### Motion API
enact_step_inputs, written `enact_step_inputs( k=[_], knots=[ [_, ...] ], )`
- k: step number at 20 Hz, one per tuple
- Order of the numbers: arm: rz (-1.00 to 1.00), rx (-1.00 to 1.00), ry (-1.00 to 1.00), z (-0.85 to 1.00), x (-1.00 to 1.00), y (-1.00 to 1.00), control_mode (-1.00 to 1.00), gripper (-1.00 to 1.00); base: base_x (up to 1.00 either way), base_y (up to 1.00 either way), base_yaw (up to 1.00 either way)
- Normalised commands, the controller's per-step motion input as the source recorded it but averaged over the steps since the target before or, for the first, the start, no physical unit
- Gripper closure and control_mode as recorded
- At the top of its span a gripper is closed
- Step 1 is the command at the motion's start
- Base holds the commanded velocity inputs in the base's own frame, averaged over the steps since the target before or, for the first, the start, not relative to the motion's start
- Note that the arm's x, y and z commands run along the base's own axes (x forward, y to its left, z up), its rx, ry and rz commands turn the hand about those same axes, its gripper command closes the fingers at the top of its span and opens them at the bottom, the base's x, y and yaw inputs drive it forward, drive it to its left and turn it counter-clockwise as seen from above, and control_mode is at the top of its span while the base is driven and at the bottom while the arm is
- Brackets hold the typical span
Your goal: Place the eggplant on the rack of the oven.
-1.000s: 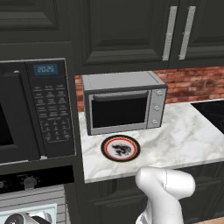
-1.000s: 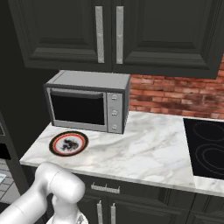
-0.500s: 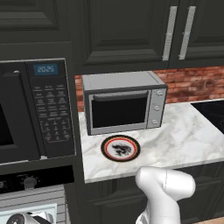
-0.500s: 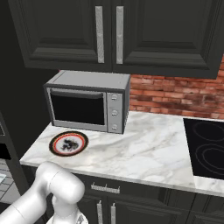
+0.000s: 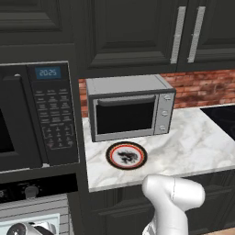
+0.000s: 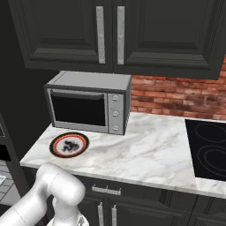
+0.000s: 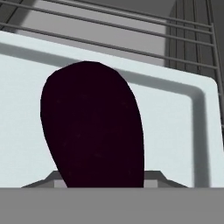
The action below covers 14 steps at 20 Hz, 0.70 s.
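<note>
Eggplant (image 7: 92, 127) looms close before the hand camera, over a pale tray on the oven's (image 5: 32, 215) wire rack (image 7: 131, 30). Fingertips hidden behind it; grasping or released cannot be told. Step judged: lower level onto the tray, then let go. Gripper itself partly seen.

Your arm (image 5: 172, 202) is smooth, glossy white, built of rounded tubular segments that meet in a bulbous, capsule-shaped joint housing. From the right base camera you see the same arm (image 6: 48, 194) as a fat white elbow with soft grey shading on its underside, widening into a thicker link below. Its shell looks plain and unmarked.
</note>
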Motion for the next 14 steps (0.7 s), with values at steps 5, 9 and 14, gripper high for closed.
enact_step_inputs(
  k=[5,9,14],
  knots=[
    [0.0,0.0,0.0,0.0,0.0,0.0,-1.0,-1.0,0.0,0.0,0.0],
    [0.0,0.0,0.0,0.0,0.0,0.0,-1.0,-1.0,0.0,0.0,0.0],
    [-0.04,0.0,0.0,0.09,-0.17,0.0,-1.0,-1.0,0.0,0.0,0.0]
  ],
)
